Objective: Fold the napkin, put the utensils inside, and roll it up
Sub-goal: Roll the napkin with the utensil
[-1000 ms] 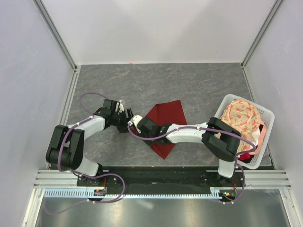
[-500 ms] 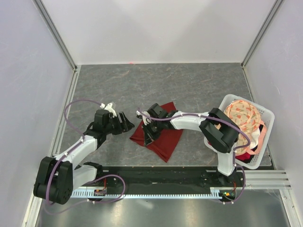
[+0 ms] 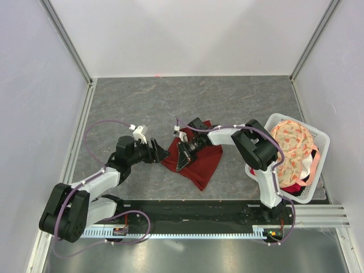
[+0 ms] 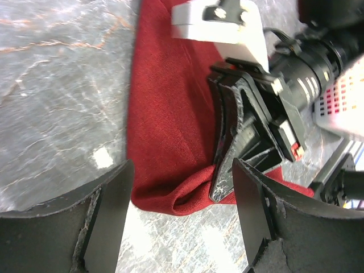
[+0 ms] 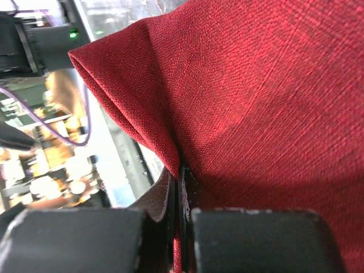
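The dark red napkin lies rumpled on the grey table in the middle of the top view. My right gripper is shut on a fold of the napkin near its left side, with the cloth pinched between the pads. My left gripper stands open just left of the cloth. Its jaws straddle the napkin's curled near edge without touching it, and the right gripper's fingers show just beyond that edge. The utensils are out of view.
A white slatted basket at the right edge holds a peach floral cloth and other fabric. Grey walls and metal rails bound the table at left, right and back. Both arm bases sit on the black rail at the near edge.
The right gripper has turned almost on the spot with the napkin in it. The left arm drew back, then came in at the cloth's left edge.
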